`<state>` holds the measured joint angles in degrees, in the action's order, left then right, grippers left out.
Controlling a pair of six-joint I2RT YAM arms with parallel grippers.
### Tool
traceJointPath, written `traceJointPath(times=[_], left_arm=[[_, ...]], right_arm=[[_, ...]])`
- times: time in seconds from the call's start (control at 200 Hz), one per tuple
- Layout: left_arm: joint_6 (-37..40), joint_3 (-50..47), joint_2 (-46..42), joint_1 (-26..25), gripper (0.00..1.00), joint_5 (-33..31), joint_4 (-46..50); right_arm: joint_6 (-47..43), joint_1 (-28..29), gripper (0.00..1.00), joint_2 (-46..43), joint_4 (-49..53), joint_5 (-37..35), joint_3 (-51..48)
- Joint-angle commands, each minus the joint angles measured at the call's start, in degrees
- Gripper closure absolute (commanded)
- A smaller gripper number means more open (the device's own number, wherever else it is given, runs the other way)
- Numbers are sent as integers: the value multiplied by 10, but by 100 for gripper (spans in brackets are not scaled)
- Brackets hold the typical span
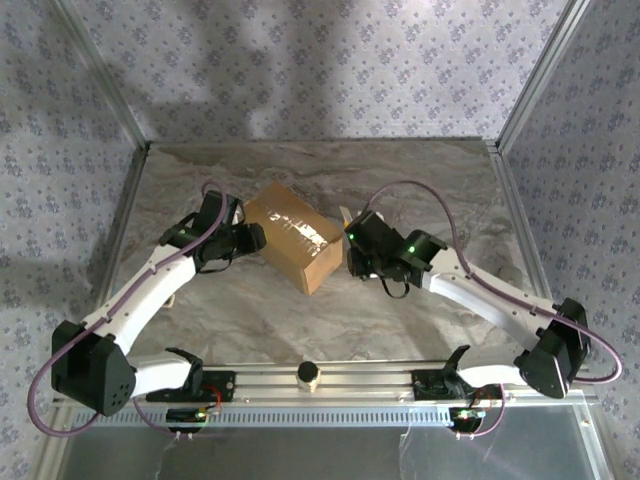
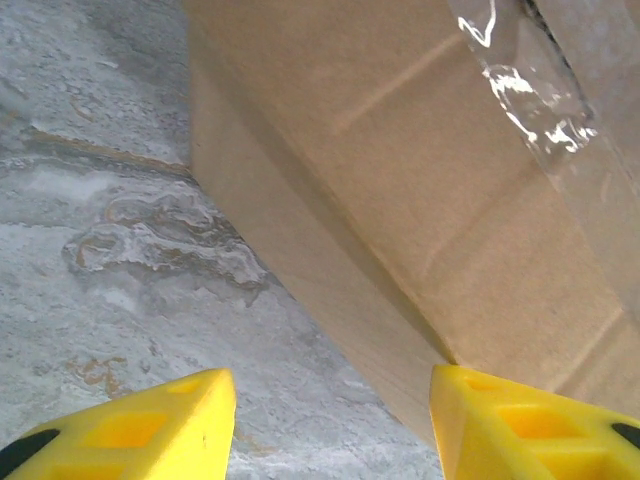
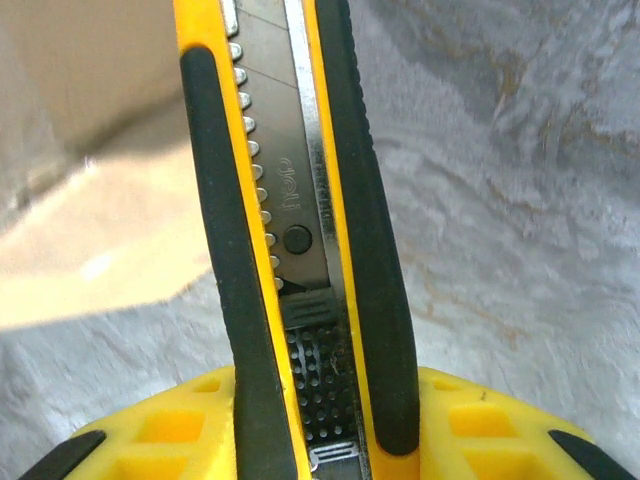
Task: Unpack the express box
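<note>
The express box (image 1: 290,235) is a tan carton lying at an angle in the middle of the table, its flaps closed under glossy clear tape (image 2: 540,110). My left gripper (image 1: 256,238) is at the box's left end, open. In the left wrist view its yellow fingers (image 2: 180,420) straddle the box's lower edge (image 2: 400,180), the right one against the cardboard, the left one over bare table. My right gripper (image 1: 354,243) is at the box's right end, shut on a yellow and black utility knife (image 3: 300,200) that points toward the box (image 3: 90,80).
The table (image 1: 420,180) has a grey marbled top. Patterned cloth walls and aluminium posts (image 1: 525,90) close in the back and sides. A small round wooden knob (image 1: 308,375) sits on the front rail between the arm bases.
</note>
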<state>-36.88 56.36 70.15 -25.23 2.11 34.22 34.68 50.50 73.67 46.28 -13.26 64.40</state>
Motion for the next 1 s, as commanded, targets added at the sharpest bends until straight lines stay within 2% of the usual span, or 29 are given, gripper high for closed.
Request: traceJointPath(times=[0.0, 0.295, 0.995], left_arm=[[7, 10, -15, -10, 46, 13, -8], [11, 32, -17, -20, 46, 20, 5], [2, 34, -12, -24, 45, 18, 5]], right_arm=[[29, 32, 100, -20, 50, -42, -7], [74, 102, 100, -23, 80, -71, -17], [107, 136, 100, -5, 87, -67, -29]])
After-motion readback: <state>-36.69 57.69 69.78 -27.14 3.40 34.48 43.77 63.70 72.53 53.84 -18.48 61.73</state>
